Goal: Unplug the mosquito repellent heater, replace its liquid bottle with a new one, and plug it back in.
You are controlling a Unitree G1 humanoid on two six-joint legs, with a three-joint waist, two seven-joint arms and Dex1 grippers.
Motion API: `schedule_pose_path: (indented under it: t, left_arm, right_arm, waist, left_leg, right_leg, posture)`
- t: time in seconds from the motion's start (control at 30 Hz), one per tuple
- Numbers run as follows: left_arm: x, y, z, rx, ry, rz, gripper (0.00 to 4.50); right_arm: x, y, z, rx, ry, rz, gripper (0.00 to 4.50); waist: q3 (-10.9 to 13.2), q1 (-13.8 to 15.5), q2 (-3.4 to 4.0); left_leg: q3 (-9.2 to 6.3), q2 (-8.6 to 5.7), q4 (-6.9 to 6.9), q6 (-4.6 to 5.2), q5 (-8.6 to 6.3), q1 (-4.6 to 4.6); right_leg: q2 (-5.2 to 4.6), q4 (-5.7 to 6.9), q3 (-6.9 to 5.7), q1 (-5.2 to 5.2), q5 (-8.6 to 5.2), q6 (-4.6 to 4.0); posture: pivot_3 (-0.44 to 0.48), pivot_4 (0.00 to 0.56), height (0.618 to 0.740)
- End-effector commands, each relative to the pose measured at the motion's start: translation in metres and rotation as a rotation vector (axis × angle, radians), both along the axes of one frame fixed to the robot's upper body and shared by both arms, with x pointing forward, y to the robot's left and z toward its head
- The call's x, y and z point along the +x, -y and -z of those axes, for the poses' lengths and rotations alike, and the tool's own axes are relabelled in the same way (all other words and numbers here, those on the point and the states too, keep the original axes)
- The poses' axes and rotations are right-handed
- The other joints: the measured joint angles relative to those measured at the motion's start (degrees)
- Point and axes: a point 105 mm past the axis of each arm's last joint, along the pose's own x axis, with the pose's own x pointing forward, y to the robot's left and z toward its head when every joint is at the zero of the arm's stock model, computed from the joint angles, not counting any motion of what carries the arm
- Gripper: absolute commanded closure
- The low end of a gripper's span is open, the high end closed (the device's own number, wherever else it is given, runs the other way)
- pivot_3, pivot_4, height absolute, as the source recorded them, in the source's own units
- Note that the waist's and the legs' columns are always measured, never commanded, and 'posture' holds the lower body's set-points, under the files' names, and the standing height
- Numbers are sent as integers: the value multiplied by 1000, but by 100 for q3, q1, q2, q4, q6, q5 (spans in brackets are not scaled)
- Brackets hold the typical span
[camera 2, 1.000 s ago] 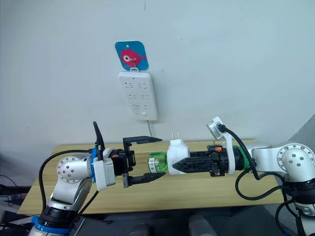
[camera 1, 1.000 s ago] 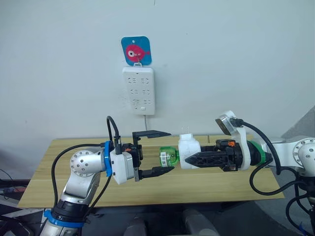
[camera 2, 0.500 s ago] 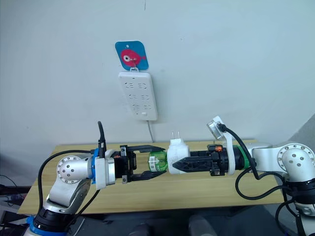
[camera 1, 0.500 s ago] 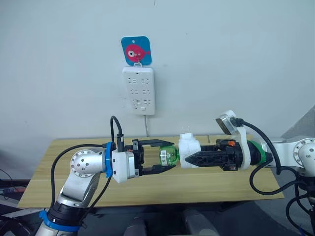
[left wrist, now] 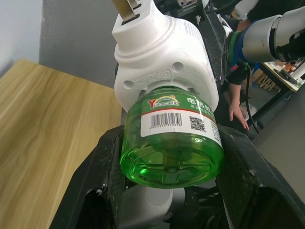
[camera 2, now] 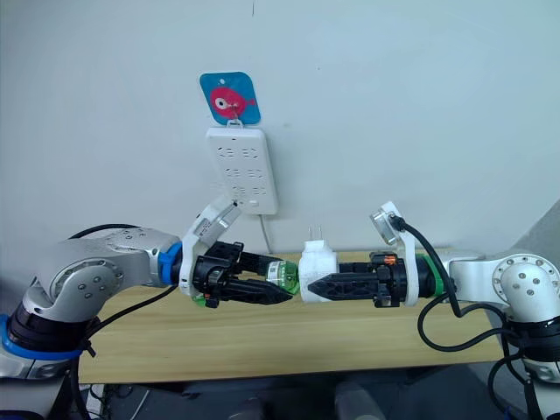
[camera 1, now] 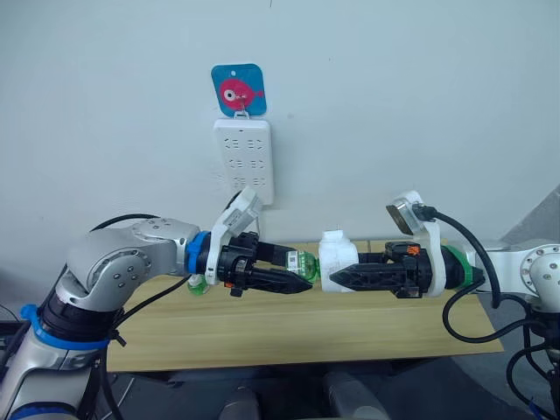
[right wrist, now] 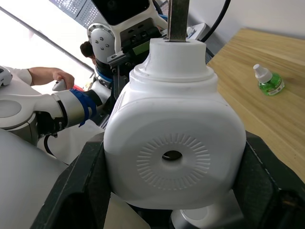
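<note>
Left wrist view: left hand point(left wrist: 169, 191) pinches one green bottle point(left wrist: 172, 145); right hand point(camera 1: 337, 280) clamps one heater point(camera 1: 336, 260).

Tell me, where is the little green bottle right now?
The green bottle is held above the table's middle, between the left gripper's fingers, screwed into the white heater.

The green bottle point(left wrist: 172, 143) has a white label with a barcode, a QR code and Chinese characters too small to read
</note>
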Motion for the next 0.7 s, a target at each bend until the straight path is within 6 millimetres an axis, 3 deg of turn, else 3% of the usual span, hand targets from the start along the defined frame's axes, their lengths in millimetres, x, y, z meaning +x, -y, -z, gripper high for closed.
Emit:
schedule_pose_path:
  t: [0.03, 0.13, 0.47, 0.7]
  left_arm:
    - [14, -6, -4, 6, 151, -73, 1264]
    - [13, -5, -1, 12, 271, -48, 310]
    - [5, -15, 4, -12, 462, -48, 265]
    - [5, -13, 0, -57, 743, -48, 265]
  right_arm:
    - [-16, -8, -9, 23, 32, -90, 1508]
    - [-15, -8, -9, 28, 25, -80, 1508]
    - [-7, -4, -10, 37, -3, -32, 1508]
    - [-4, -3, -9, 40, -15, -17, 1508]
  waist:
    - [0, 14, 0]
    - [0, 43, 0]
    - [0, 50, 0]
    - [0, 72, 0]
  left_leg:
    - [2, 0, 1, 0, 0, 1]
    - [6, -1, 6, -1, 0, 1]
    - [14, 0, 3, 0, 0, 1]
    - [20, -1, 8, 0, 0, 1]
  right_leg:
    - [0, 0, 2, 0, 0, 0]
    - [0, 0, 4, 1, 0, 0]
    - [-1, 0, 13, -1, 0, 0]
    - [-3, -1, 18, 0, 1, -1]
  posture:
    - [-126, 62, 711]
    - [-126, 62, 711]
    - [-121, 67, 711]
    - [-118, 66, 711]
